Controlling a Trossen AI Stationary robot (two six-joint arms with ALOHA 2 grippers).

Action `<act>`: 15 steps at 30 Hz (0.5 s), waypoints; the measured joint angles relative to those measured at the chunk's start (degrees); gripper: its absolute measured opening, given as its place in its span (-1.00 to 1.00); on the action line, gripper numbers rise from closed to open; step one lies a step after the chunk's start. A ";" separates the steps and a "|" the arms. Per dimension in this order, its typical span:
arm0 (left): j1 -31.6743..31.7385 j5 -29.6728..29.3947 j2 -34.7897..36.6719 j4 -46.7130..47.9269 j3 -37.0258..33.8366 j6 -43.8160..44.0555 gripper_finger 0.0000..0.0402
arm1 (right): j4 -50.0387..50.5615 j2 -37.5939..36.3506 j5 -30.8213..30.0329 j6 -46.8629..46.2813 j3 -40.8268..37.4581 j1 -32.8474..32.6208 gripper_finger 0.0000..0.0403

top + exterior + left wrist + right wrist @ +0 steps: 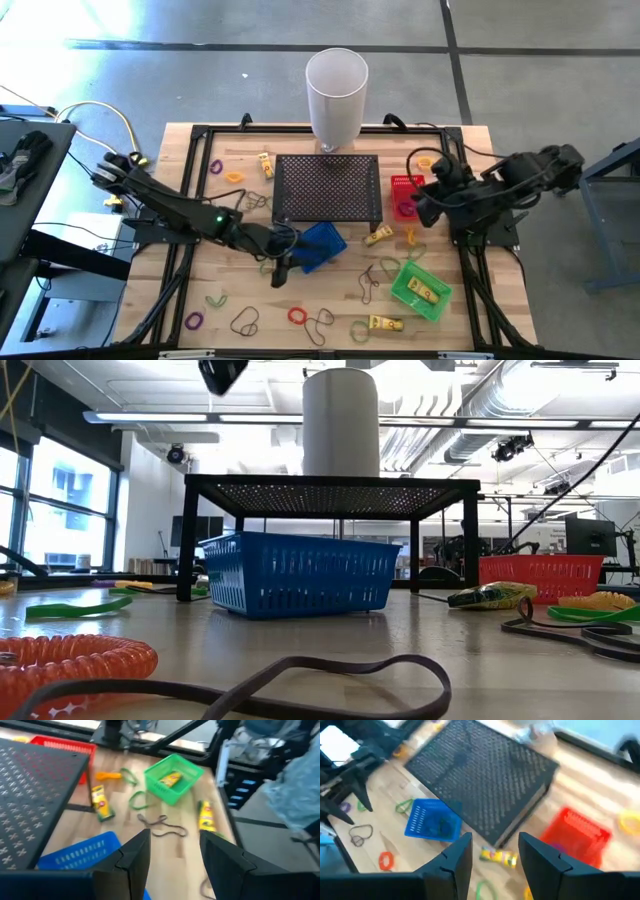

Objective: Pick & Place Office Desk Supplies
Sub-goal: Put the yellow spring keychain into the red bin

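Left gripper (281, 272) hangs at the blue basket's (318, 247) 8 o'clock edge, fingers (134, 862) parted, nothing between them. Right gripper (420, 205) sits over the red basket (403, 187), jaws apart, empty. Loose bands (297, 316) and yellow pieces (385, 323) lie scattered around 6 o'clock of the mesh stand (327, 187); green basket (421, 289) holds one yellow piece.

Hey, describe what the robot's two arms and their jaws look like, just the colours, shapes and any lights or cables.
Both arms are dark, near-black, built from jointed segments. The left arm carries a small green light on its forearm, and a yellow cable loops near its base. The right arm looks bulkier at the wrist. Each ends in two flat, dark, angular jaws, seen on the left gripper and right gripper.
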State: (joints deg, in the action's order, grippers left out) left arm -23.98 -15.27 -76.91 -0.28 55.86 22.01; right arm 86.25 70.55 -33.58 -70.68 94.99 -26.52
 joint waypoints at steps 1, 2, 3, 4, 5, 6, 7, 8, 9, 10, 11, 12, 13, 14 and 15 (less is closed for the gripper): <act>-0.41 0.13 0.68 -0.11 0.00 0.03 -0.17 | -1.85 -0.55 0.60 2.12 -0.68 0.11 -0.27; -0.79 0.03 1.29 -0.03 0.02 0.06 -0.17 | -2.81 -0.72 1.35 4.78 -1.32 0.55 -0.27; -1.14 -0.42 1.89 0.29 0.06 0.03 -0.17 | -2.85 -0.79 2.00 7.36 -1.85 1.23 -0.27; -1.47 -1.28 2.38 0.93 0.07 0.02 -0.17 | -2.31 -0.78 2.35 9.52 -2.39 1.85 -0.27; -1.74 -2.15 2.80 1.79 0.07 -0.02 -0.17 | -1.30 -0.65 2.59 10.90 -2.85 2.47 -0.27; -1.94 -2.87 3.33 2.85 0.07 -0.05 -0.17 | -0.06 -0.47 2.57 11.39 -3.24 3.23 -0.27; -2.00 -3.25 3.94 4.13 0.07 -0.05 -0.17 | 1.58 0.14 2.44 11.04 -3.38 4.22 -0.27; -2.06 -3.35 4.54 4.89 0.07 -0.06 -0.17 | 3.02 0.71 2.52 9.92 -3.45 5.46 -0.27; -2.06 -3.41 5.18 5.27 0.07 -0.10 -0.17 | 3.73 0.85 3.13 9.05 -3.57 7.50 -0.27; -2.06 -3.45 5.76 5.78 0.07 -0.10 -0.17 | 3.59 0.88 3.72 9.68 -3.70 10.48 -0.27; -2.06 -3.51 6.25 5.97 0.07 -0.08 -0.17 | 3.14 0.91 4.36 11.54 -3.85 13.43 -0.27; -2.06 -3.54 6.69 5.97 0.07 -0.10 -0.17 | 2.89 0.91 5.32 12.79 -3.88 16.30 -0.27; -2.05 -3.54 7.12 6.00 0.07 -0.08 -0.17 | 2.95 0.91 6.03 13.36 -3.88 19.19 -0.27; -2.04 -3.55 7.59 6.00 0.07 0.18 -0.17 | 3.49 0.91 6.60 13.88 -3.88 22.47 -0.27; -2.05 -3.55 7.96 6.00 0.07 0.50 -0.17 | 3.82 0.89 7.21 14.93 -3.88 25.74 -0.27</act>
State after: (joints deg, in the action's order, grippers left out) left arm -26.03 -18.82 -68.95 5.72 55.92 22.51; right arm 90.06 71.44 -26.37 -55.75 91.11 -0.78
